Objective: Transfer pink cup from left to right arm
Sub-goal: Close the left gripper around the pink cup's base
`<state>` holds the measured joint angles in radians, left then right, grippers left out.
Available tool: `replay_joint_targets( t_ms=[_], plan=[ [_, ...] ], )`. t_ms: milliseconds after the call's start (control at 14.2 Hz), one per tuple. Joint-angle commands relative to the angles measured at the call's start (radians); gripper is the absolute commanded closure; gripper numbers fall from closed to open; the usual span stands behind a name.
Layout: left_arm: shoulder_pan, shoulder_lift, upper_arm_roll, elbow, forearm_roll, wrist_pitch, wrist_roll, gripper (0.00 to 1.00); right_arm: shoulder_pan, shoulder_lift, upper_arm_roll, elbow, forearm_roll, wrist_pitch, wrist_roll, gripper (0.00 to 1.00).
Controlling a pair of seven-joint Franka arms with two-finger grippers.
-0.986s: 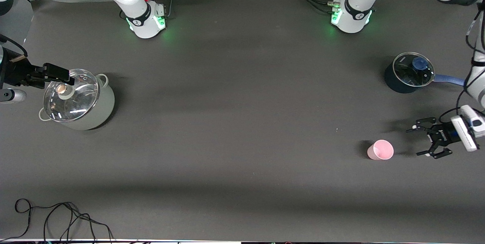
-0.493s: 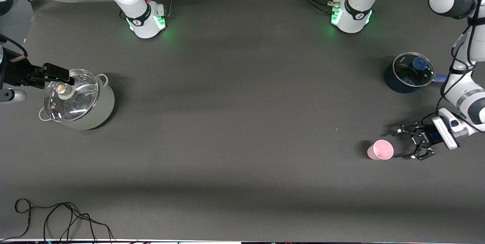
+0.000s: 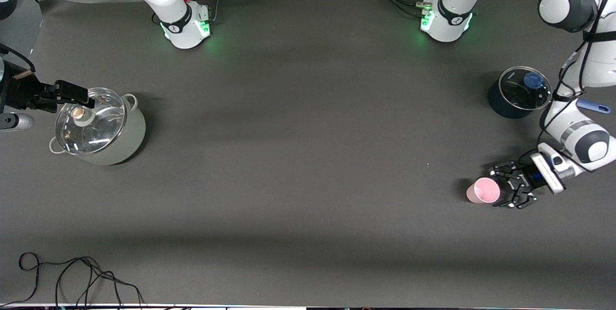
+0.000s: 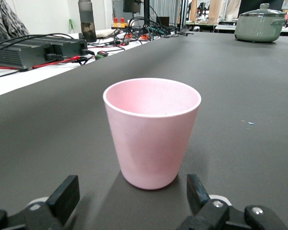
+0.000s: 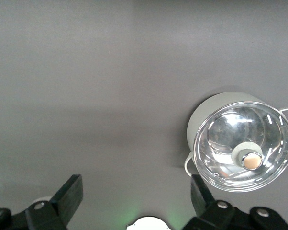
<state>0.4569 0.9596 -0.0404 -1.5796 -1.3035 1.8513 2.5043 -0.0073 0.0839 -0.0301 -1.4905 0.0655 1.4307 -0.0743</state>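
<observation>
Pink plastic cup, small tapered tumbler, stands upright on the dark table at the left arm's end, nearer the front camera than the dark lidded saucepan. Left gripper sits low beside the cup, jaws spread wide, fingers flanking its base, no contact visible. Right gripper waits with jaws apart, empty, above the grey glass-lidded pot.

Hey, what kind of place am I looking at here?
Probably a robotics lab: two robot arms bolted to a dark table, and beside it a bench with cables and electronics. A pink cup serves as a prop.
</observation>
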Motion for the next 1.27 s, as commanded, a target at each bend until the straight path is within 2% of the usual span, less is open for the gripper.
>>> replay_joint_targets(
  t_ms=[0, 563, 634, 915, 1127, 1197],
  plan=[
    [-0.006, -0.002, -0.016, -0.017, -0.031, 0.013, 0.041, 0.00, -0.010, 0.008, 0.002, 0.018, 0.005, -0.018, -0.016, 0.00],
    [-0.026, 0.002, -0.041, -0.037, -0.085, 0.042, 0.044, 0.01, -0.014, 0.011, 0.002, 0.021, -0.006, -0.018, -0.024, 0.00],
    [-0.027, 0.002, -0.041, -0.037, -0.085, 0.042, 0.044, 0.04, -0.016, 0.011, 0.002, 0.021, -0.006, -0.018, -0.024, 0.00],
    [-0.034, 0.002, -0.041, -0.042, -0.099, 0.042, 0.044, 0.40, -0.016, 0.011, 0.002, 0.019, -0.004, -0.018, -0.022, 0.00],
    [-0.034, 0.002, -0.041, -0.042, -0.099, 0.042, 0.044, 0.60, -0.016, 0.011, 0.002, 0.019, -0.004, -0.018, -0.016, 0.00],
    [-0.034, 0.002, -0.041, -0.042, -0.099, 0.043, 0.042, 0.61, -0.014, 0.011, 0.002, 0.019, -0.004, -0.018, -0.016, 0.00]
  ],
)
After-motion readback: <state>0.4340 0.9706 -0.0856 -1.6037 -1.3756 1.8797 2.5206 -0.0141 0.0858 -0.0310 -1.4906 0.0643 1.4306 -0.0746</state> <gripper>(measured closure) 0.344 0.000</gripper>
